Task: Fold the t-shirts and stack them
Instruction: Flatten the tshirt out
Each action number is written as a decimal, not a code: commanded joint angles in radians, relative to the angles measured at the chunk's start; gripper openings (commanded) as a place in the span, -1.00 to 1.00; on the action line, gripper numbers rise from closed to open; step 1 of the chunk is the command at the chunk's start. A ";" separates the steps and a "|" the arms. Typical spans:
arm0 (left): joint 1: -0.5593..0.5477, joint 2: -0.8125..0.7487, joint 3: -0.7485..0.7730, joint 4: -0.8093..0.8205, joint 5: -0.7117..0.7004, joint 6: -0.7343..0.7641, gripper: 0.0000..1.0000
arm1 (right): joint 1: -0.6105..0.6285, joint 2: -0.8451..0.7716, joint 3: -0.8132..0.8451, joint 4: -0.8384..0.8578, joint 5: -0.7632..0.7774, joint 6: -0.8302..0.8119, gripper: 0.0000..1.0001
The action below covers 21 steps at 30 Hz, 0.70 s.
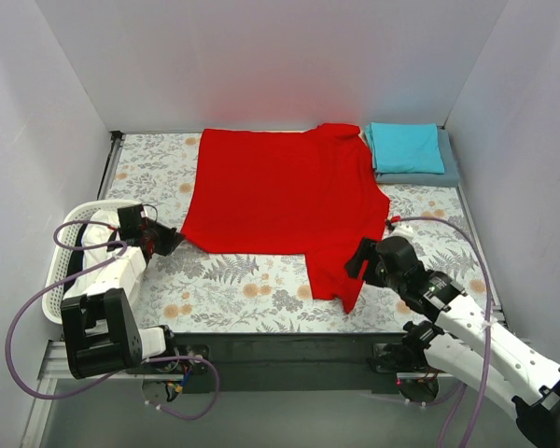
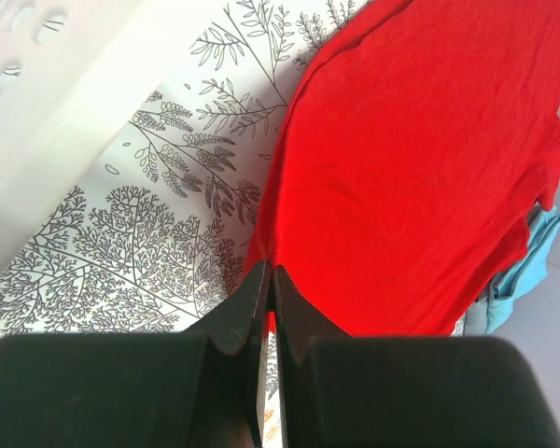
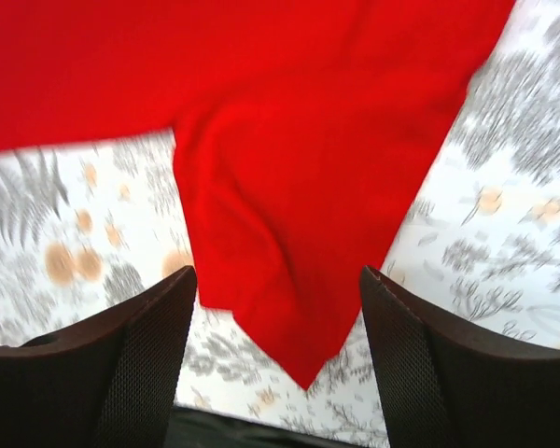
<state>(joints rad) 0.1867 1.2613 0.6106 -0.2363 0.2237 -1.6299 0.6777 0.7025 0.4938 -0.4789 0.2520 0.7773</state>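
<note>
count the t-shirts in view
3: the red t-shirt spread across the middle; the teal t-shirt folded in the far right corner, on the folded grey-blue t-shirt. Others could hide under them.

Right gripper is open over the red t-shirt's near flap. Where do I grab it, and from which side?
Take the red t-shirt by the pointed tip of that flap, coming from the near edge with the right gripper. The flap narrows to a point, lies flat and has bare table on both sides, so the jaws can probably straddle it. The left gripper pinches the near-left corner.
</note>
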 commanded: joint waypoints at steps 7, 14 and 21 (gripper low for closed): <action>-0.001 -0.007 0.060 -0.043 -0.012 0.030 -1.00 | -0.361 0.212 0.166 0.020 0.070 -0.194 0.38; -0.003 0.004 0.060 -0.050 0.000 0.041 -1.00 | -0.490 0.428 0.175 0.154 -0.088 -0.234 0.24; -0.003 0.000 0.046 -0.057 0.000 0.048 -1.00 | -0.500 0.528 0.166 0.244 -0.151 -0.202 0.05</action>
<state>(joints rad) 0.1867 1.2724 0.6434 -0.2852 0.2241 -1.5970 0.1833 1.2137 0.6449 -0.3210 0.1516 0.5716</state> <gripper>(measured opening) 0.012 0.535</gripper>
